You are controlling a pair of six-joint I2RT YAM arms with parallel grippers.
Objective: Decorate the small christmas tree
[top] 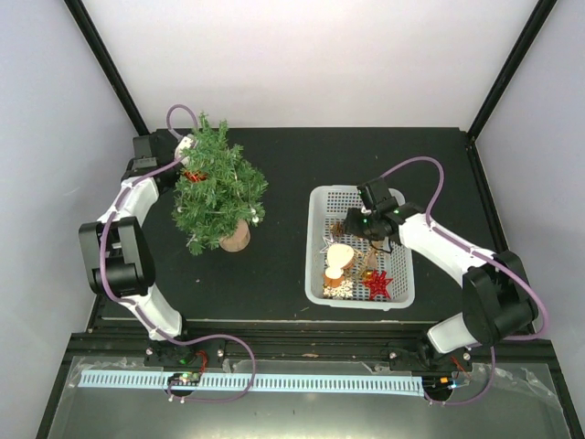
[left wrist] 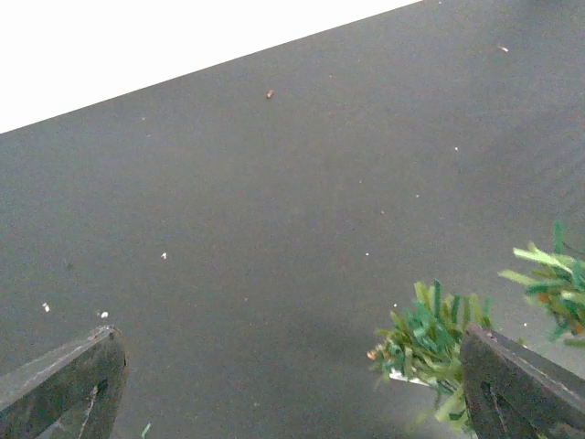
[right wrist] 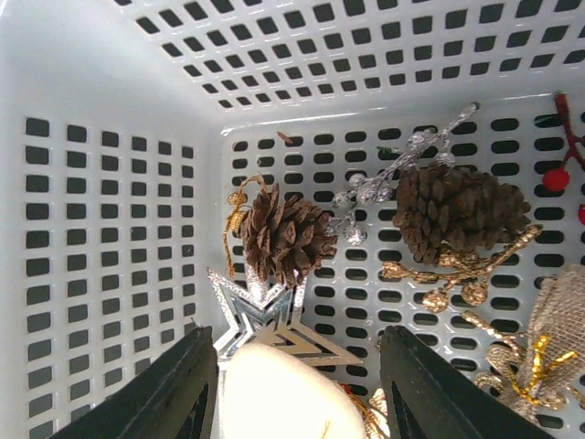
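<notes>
The small christmas tree [top: 219, 187] stands upright on its round wooden base [top: 236, 238] at the left of the black table. My left gripper [top: 187, 155] sits behind the tree's upper left, partly hidden by branches. In the left wrist view that gripper [left wrist: 292, 398] is open and holds nothing, with green twigs [left wrist: 430, 343] brushing its right finger [left wrist: 521, 384]. My right gripper [top: 358, 240] hangs inside the white basket [top: 315, 274]. In the right wrist view it [right wrist: 297, 393] is open, its fingers either side of a cream round ornament [right wrist: 283, 398] that lies on a silver star [right wrist: 247, 311].
The basket also holds two brown pine cones [right wrist: 283, 233] [right wrist: 457, 210], a silver bead sprig [right wrist: 384, 183], a gold sprig [right wrist: 457, 274], red berries [right wrist: 556, 176], a burlap pouch [right wrist: 558, 320] and a red star [top: 377, 283]. Its perforated walls [right wrist: 101, 210] close in on the left and ahead.
</notes>
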